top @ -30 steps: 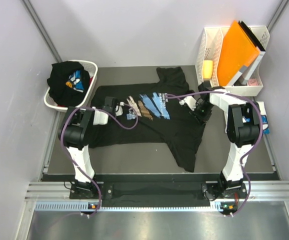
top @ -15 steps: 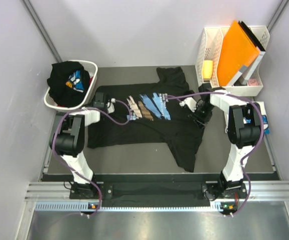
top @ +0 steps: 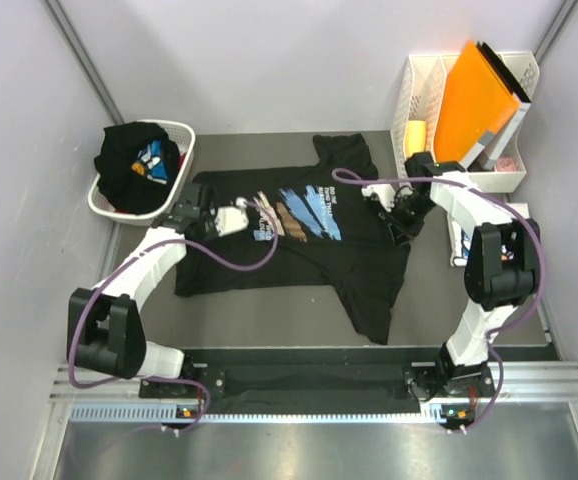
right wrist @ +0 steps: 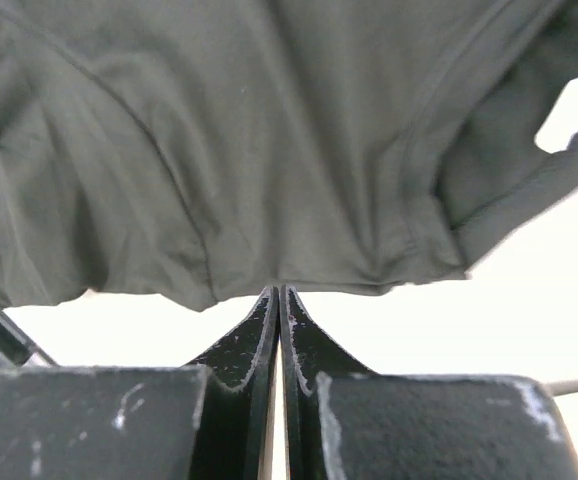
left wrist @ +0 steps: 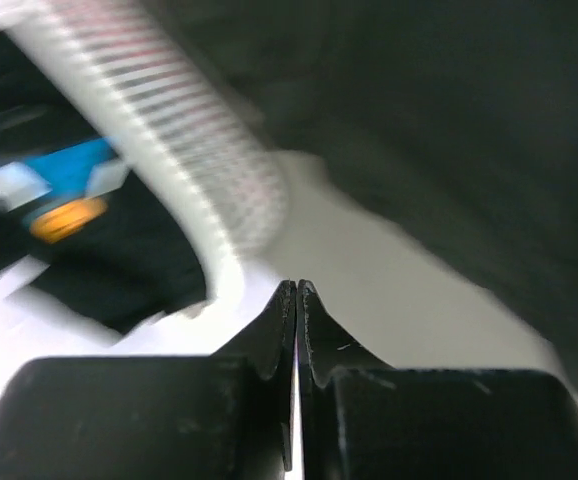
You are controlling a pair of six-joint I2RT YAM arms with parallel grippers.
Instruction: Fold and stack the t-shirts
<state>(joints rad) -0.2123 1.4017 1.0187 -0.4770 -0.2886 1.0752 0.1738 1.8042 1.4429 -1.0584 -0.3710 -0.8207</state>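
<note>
Black printed tee (top: 299, 260): spread flat on the grey table (top: 259, 322) between the two arms, brush-stroke print facing up. One sleeve points to the back wall, the other to the arm bases. Laid out like this, it looks ready for a first fold.
Second black tee (top: 129, 165): bundled in the white laundry basket (top: 186, 160) at the back left, apparently waiting its turn.
Left gripper (left wrist: 297, 295): jaws clenched on nothing. The tips sit over the pale gap between the basket rim and the spread tee's left edge, probably lining up on that edge.
Right gripper (right wrist: 280, 295): jaws pressed together right at the tee's right-hand edge, where creases run toward the tips. Whether a thin fold of cotton is nipped between them cannot be told.
Why opposite ends: an arm at each end lets the cloth be carried over evenly.
Progress: judged early, since no fold shows in this tee yet.
Next need: each side has to catch both layers of cloth, because soft cotton slips and bunches easily.
Orange folder (top: 474, 105): upright in the back-right rack, out of the way.
</note>
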